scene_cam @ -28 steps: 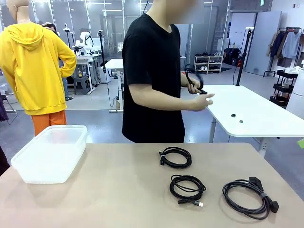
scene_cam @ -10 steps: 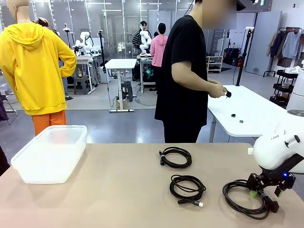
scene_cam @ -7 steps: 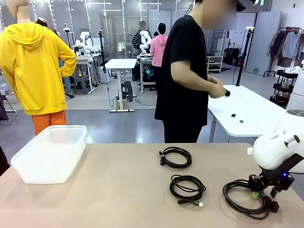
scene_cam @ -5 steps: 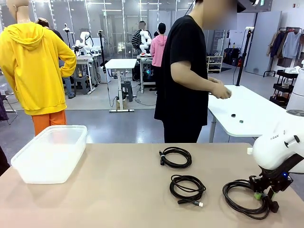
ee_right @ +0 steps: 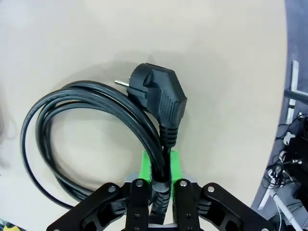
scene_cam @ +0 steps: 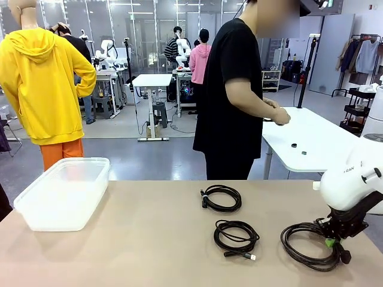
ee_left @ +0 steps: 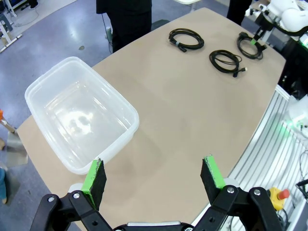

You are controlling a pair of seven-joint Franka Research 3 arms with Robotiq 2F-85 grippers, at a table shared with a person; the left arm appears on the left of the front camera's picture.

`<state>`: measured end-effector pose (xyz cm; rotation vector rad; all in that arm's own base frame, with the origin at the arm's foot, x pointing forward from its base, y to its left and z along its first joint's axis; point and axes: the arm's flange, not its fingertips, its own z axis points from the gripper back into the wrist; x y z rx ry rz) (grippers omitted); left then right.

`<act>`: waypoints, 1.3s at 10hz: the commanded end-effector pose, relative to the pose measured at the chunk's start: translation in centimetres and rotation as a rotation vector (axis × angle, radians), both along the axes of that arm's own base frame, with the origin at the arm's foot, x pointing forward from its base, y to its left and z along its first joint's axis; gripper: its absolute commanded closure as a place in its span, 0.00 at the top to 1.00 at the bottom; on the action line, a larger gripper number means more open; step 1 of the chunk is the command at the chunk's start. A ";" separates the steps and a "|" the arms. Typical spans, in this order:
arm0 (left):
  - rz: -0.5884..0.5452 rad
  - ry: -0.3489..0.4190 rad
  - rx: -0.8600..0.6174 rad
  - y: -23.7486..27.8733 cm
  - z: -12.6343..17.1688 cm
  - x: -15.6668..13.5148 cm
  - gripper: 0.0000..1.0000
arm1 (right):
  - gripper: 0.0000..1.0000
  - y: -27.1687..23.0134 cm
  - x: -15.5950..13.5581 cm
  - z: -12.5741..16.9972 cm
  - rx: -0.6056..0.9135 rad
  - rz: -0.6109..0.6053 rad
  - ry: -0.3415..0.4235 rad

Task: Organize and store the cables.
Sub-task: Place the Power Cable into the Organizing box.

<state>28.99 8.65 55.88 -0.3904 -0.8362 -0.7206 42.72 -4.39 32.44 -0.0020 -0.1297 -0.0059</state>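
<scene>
Three black cables lie coiled on the tan table: a small coil (scene_cam: 221, 198) at the back, a thin one with a silver tip (scene_cam: 236, 235) in the middle, and a thick power cord (scene_cam: 306, 246) at the right. My right gripper (scene_cam: 331, 240) is down on that cord's right side. In the right wrist view the right gripper (ee_right: 160, 172) is shut on the cord's bundled strands just below its plug (ee_right: 161, 96). My left gripper (ee_left: 153, 174) hangs open high above the table, nothing between its fingers. All three coils (ee_left: 226, 60) show far off in its view.
A clear plastic tub (scene_cam: 36, 220) stands at the table's left, its rim (ee_left: 132, 115) below the left gripper. A person (scene_cam: 233, 95) stands beyond the far edge, side on, hands over a white table (scene_cam: 323, 146). The table's right edge is close to the cord.
My right gripper has closed its fingers on the thick power cord and the coil has shifted a little. The left gripper stayed open. The person's hands moved slightly.
</scene>
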 end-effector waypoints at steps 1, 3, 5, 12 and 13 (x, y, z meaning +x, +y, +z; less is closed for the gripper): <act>-0.022 -0.008 -0.006 0.1 -0.1 0.1 1.00 | 0.00 0.5 -1.9 3.7 0.007 -0.023 -0.022; -0.022 -0.008 -0.006 0.1 -0.1 0.1 1.00 | 0.00 1.4 -1.5 6.7 -0.032 0.056 -0.045; -0.022 -0.008 -0.006 0.1 -0.1 0.1 1.00 | 0.00 2.7 -1.2 9.1 0.002 0.050 -0.016; -0.022 -0.008 -0.006 0.1 -0.1 0.1 1.00 | 0.00 22.1 -1.1 11.6 0.164 0.147 -0.086; -0.022 -0.008 -0.006 0.1 -0.1 0.1 1.00 | 0.00 26.0 -0.3 11.5 0.161 0.191 -0.085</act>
